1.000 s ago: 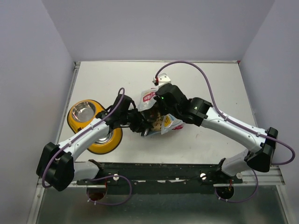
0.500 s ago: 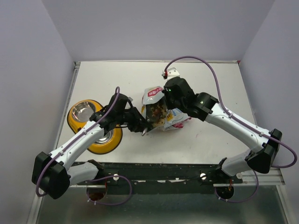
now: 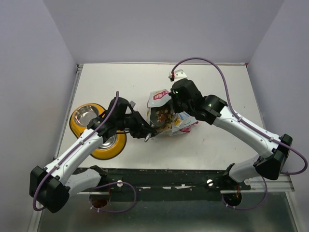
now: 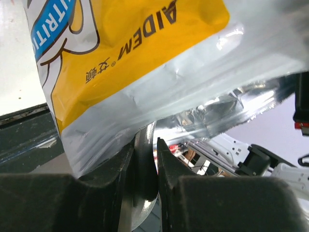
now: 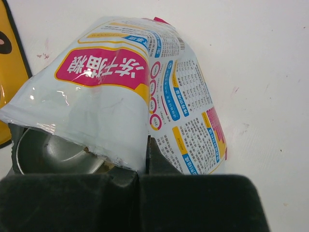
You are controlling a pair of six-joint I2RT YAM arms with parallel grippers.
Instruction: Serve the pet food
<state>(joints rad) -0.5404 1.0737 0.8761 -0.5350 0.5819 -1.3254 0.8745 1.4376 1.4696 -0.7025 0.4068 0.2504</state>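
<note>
The printed bag (image 3: 166, 118) lies mid-table with its mouth held open, and brown pet food (image 3: 161, 115) shows inside. My right gripper (image 3: 176, 102) is shut on the bag's upper edge; in the right wrist view it (image 5: 147, 145) pinches the white foil of the bag (image 5: 111, 96). My left gripper (image 3: 144, 130) is shut on the handle of the silver metal scoop (image 4: 144, 162), at the bag's mouth under the yellow side of the bag (image 4: 135, 53). The scoop's bowl (image 5: 48, 152) sits inside the mouth.
A yellow double-bowl feeder (image 3: 79, 128) with two steel bowls stands at the left, partly under the left arm. The right arm's purple cable (image 3: 212, 72) loops over the back of the table. The table's near rail (image 3: 159, 176) runs below the bag.
The right gripper has pulled the bag's edge back and to the right, opening the mouth so kibble shows. The left arm has risen a little with the scoop.
</note>
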